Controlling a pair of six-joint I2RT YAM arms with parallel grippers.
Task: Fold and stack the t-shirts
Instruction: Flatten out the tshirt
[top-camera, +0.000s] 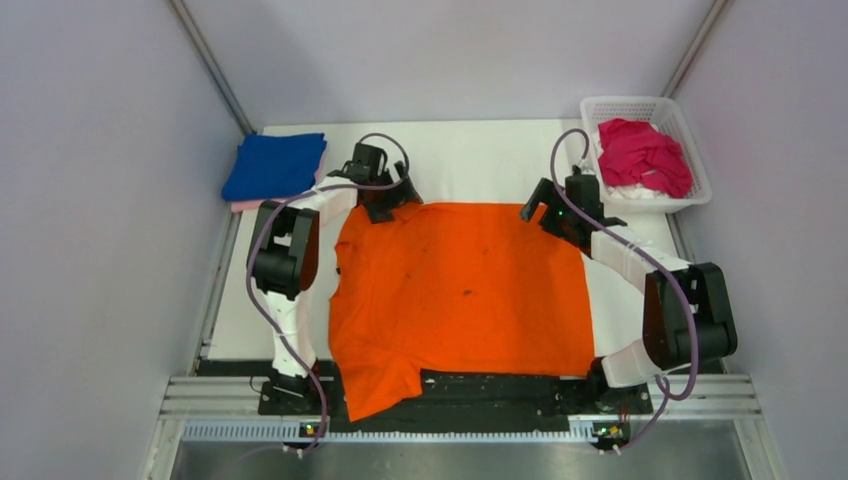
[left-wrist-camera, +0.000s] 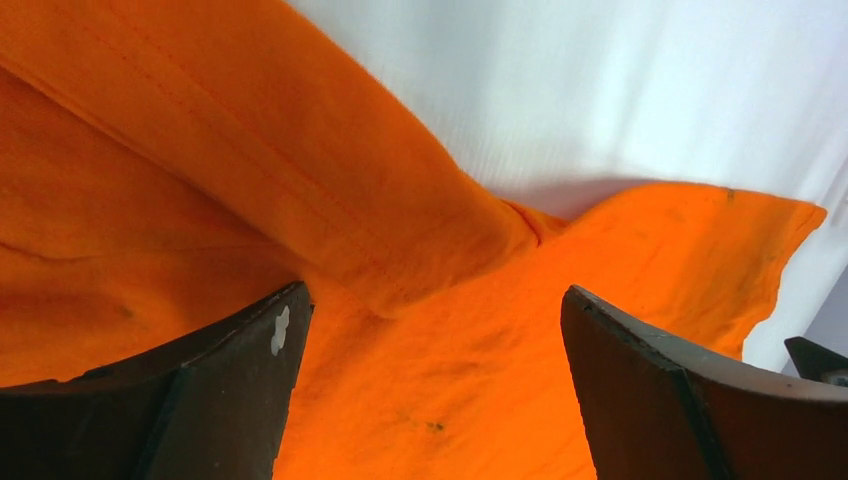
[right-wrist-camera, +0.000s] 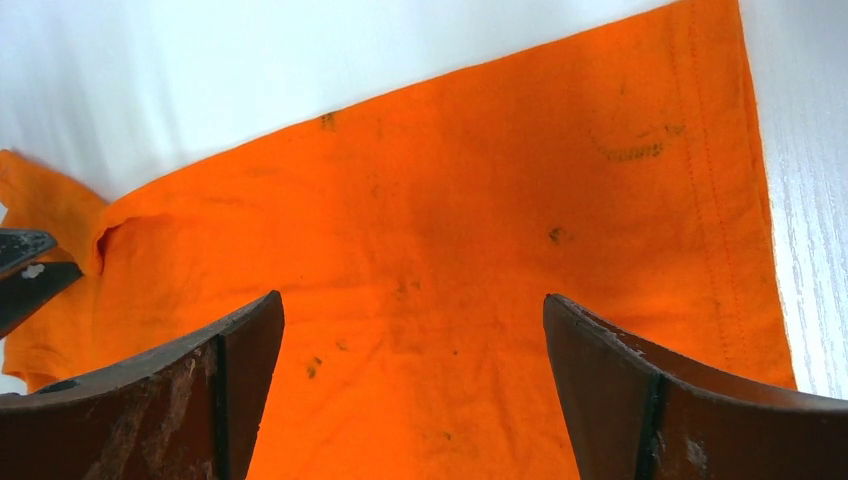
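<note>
- From above, the orange shirt (top-camera: 465, 290) lies spread flat mid-table, apparently laid out for folding. A blue shirt (top-camera: 275, 165) sits folded on a pink shirt (top-camera: 245, 206) at the far left, probably the stack. A magenta shirt (top-camera: 645, 155) fills the basket (top-camera: 630, 101).
- Left wrist: the left gripper (left-wrist-camera: 432, 295) is spread wide and empty above a raised ridge of orange cloth, likely its pinch spot.
- Right wrist: the right gripper (right-wrist-camera: 412, 297) is likewise apart, holding nothing, over the flat far edge.
</note>
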